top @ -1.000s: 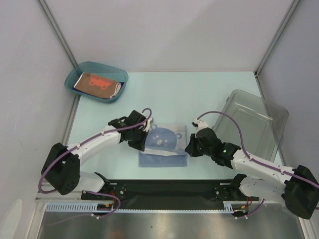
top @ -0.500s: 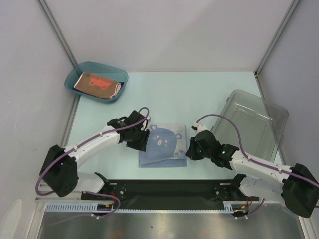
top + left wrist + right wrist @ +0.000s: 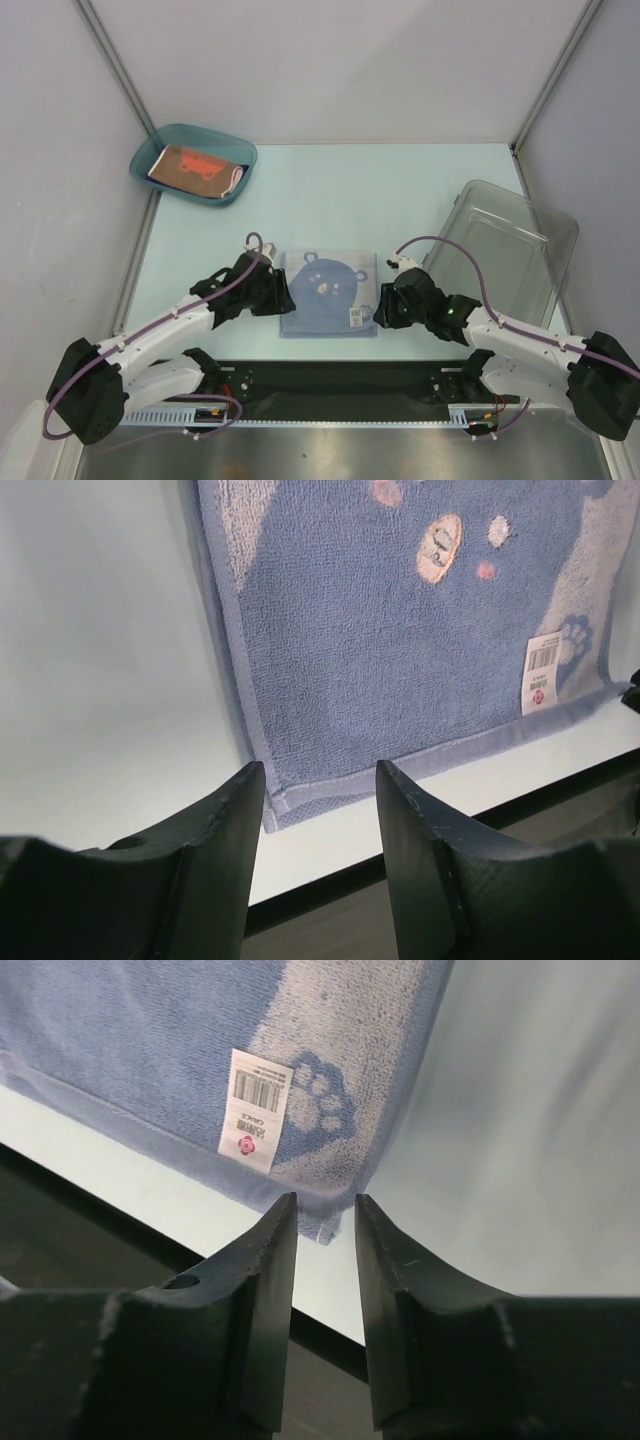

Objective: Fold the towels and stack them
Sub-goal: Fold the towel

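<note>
Towel (image 3: 328,290), light blue with a bear face, is lying folded flat on the bench (image 3: 400,190) between my two arms; my left end effector (image 3: 315,775) is hovering at its near left corner, jaws standing well apart, gripping nothing; my right end effector (image 3: 325,1205) is hanging over the near right corner beside the barcode label (image 3: 252,1110), jaws parted narrowly, gripping nothing; a brown-red towel (image 3: 195,165) is sitting in the teal tray (image 3: 245,156) at the back left; a clear bin (image 3: 510,250) is resting on the right.
</note>
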Motion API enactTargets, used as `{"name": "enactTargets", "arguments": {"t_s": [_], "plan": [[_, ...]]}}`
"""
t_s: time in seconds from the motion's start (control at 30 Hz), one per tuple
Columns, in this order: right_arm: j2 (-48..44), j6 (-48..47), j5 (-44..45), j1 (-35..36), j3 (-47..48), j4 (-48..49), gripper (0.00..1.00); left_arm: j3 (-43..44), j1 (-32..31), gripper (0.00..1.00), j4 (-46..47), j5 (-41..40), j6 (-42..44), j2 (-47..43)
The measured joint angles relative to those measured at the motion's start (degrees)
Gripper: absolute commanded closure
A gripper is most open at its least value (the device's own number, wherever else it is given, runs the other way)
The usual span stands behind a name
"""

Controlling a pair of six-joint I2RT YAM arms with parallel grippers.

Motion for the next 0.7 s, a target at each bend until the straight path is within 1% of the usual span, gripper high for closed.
{"name": "enactTargets", "arguments": {"t_s": [0.23,0.47,0.5,0.57,0.7], "plan": [[-2.95,2.62,-0.11,0.09,0.13,-1.36,0.63,-1.73,-0.66,0.5,2.43,0.0,-2.03,0.63],[-0.5,10.01,0.9,0.44,-0.44,-2.38,0.63,-3.32,-2.67,0.56,2.67,-0.48,-3.21,1.2],[-0.33,10.8,0.92,0.66,-0.9,-2.19,0.63,-3.39,-2.86,0.59,2.75,-0.63,-3.34,1.46],[-0.31,12.13,0.92,1.03,-1.79,-1.95,0.63,-3.41,-3.02,0.61,2.84,-0.83,-3.45,2.01],[-0.31,14.49,0.92,1.55,-3.04,-1.4,0.63,-3.69,-3.28,0.59,2.95,-1.22,-3.5,2.62]]}}
